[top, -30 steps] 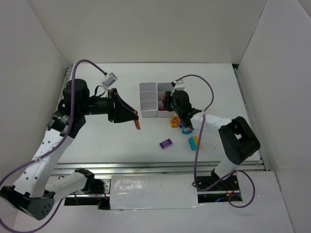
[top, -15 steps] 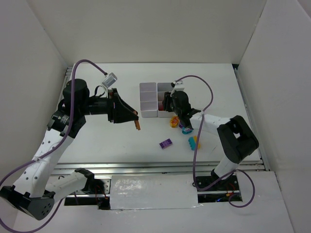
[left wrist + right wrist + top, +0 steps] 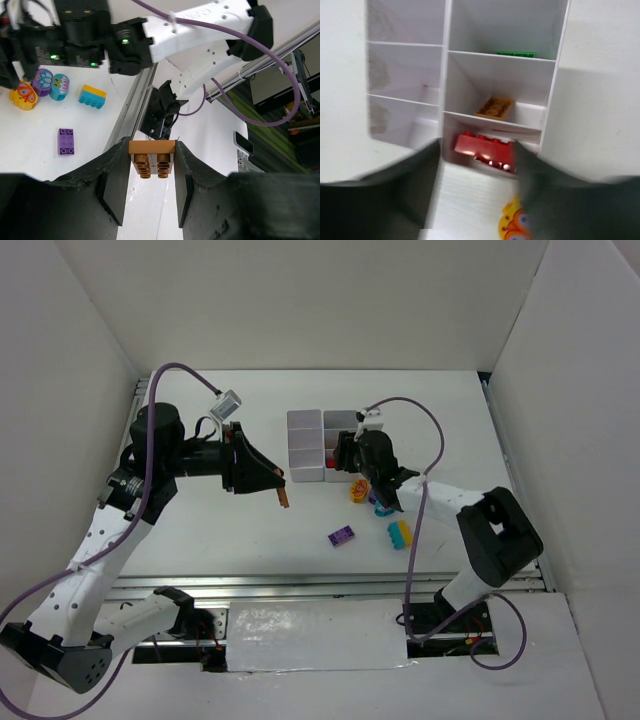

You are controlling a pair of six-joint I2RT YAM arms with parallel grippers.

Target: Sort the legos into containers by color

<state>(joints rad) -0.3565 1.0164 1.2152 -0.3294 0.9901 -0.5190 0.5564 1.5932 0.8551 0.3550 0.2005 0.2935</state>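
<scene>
1. A white table [image 3: 220, 530] is boxed in by plain white walls [image 3: 300, 300] on three sides, with a metal rail [image 3: 300, 585] along its near edge.
2. The white containers [image 3: 322, 445] stand mid-table, towards the far side, as two columns of three open compartments.
3. Loose on the table, near and right of the containers, lie a yellow butterfly-printed brick [image 3: 357, 490], a purple flower-printed brick [image 3: 43, 81], a teal printed brick [image 3: 59, 87], a blue and yellow brick [image 3: 399, 533] and a plain purple brick [image 3: 341, 536].
4. The butterfly, flower and teal bricks sit close together. The other two lie apart from them, nearer the arms.
5. The left gripper [image 3: 151, 165] hangs above the table to the left of the containers. Its fingers [image 3: 116, 185] are clamped on an orange-brown brick [image 3: 152, 158], stud side facing the wrist camera.
6. The right gripper [image 3: 477, 165] is at the near end of the right column. Its fingers [image 3: 410, 190] are blurred but plainly apart.
7. A red brick [image 3: 485, 148] lies between them in the nearest compartment. There is a gap on its left side, and the blur hides whether the right finger touches it.
8. In the same column, an orange brick [image 3: 494, 107] lies in the middle compartment and a green brick [image 3: 516, 54] in the far one.
</scene>
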